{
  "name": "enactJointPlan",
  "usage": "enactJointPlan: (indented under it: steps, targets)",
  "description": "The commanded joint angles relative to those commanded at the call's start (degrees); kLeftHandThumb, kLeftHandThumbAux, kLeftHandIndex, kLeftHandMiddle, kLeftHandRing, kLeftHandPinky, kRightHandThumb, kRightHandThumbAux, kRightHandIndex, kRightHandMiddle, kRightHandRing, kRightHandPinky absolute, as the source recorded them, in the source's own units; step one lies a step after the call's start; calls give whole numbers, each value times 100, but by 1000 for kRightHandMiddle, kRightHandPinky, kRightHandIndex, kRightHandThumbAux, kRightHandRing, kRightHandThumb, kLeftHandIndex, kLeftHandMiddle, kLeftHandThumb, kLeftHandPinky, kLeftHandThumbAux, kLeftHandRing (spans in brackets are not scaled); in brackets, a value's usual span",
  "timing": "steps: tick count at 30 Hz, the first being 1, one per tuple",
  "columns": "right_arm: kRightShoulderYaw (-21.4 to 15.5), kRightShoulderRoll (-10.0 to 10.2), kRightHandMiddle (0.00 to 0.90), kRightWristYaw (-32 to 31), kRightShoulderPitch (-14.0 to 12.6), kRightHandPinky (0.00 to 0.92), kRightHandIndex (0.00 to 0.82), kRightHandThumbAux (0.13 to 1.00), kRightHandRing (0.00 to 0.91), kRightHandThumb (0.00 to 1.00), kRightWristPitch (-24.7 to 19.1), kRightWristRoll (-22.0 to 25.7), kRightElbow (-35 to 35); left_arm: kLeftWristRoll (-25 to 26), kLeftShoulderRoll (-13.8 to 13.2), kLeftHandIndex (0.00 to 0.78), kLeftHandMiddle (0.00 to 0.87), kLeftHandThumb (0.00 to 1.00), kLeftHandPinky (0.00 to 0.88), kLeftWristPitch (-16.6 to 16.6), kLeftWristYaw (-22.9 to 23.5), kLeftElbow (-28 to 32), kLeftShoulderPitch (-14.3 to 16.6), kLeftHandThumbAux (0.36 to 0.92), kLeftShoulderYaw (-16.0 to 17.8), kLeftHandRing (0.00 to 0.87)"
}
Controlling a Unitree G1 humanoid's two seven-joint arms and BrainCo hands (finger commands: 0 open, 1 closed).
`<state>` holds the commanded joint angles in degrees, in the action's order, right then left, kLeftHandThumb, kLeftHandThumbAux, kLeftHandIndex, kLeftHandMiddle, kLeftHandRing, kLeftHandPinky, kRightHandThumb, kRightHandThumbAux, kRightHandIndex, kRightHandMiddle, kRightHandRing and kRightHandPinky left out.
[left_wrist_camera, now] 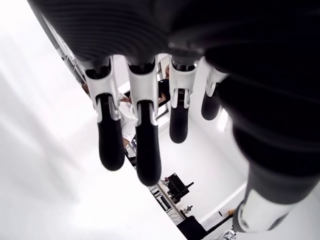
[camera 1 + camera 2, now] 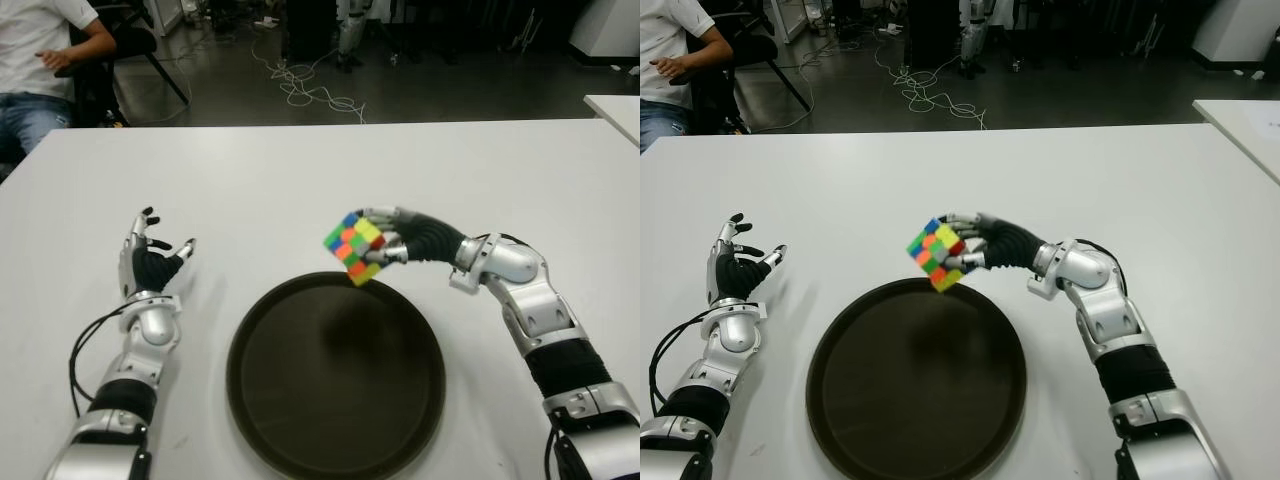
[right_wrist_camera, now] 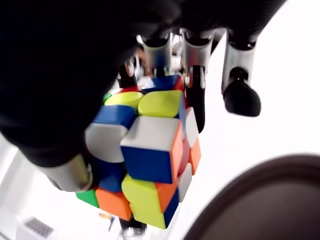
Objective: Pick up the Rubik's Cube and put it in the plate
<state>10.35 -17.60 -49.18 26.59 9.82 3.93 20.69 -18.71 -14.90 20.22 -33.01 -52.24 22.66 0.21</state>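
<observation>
Above the plate (image 2: 300, 420) at its twelve o'clock rim, you have the Rubik's Cube (image 2: 354, 246) clamped in the right hand (image 2: 405, 240), lifted off the table (image 2: 300, 170). Your left hand (image 2: 148, 262) shows at the plate's nine o'clock, fingers spread, holding nothing.

Multicolour cube (image 2: 354, 246) – dark-brown plate (image 2: 290, 420)

Bare plate (image 2: 330, 400) below; only cube (image 2: 353, 246) overhangs its far rim.

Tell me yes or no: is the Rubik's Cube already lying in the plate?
No: the right hand holds the Rubik's Cube in the air above the far rim of the plate.
</observation>
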Motion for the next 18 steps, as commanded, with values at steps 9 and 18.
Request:
enactJointPlan:
  steps: [9, 18]
  targets:
    - [87, -52, 829, -354, 47, 842, 597, 727, 856, 240, 529, -21, 24, 61, 23, 0, 184, 11, 393, -2, 66, 39, -15, 703, 33, 301]
    - [190, -16, 837, -644, 182, 839, 670, 675, 861, 27, 1029, -21, 127, 97, 34, 0, 195, 9, 409, 35, 94, 74, -27, 708, 45, 340]
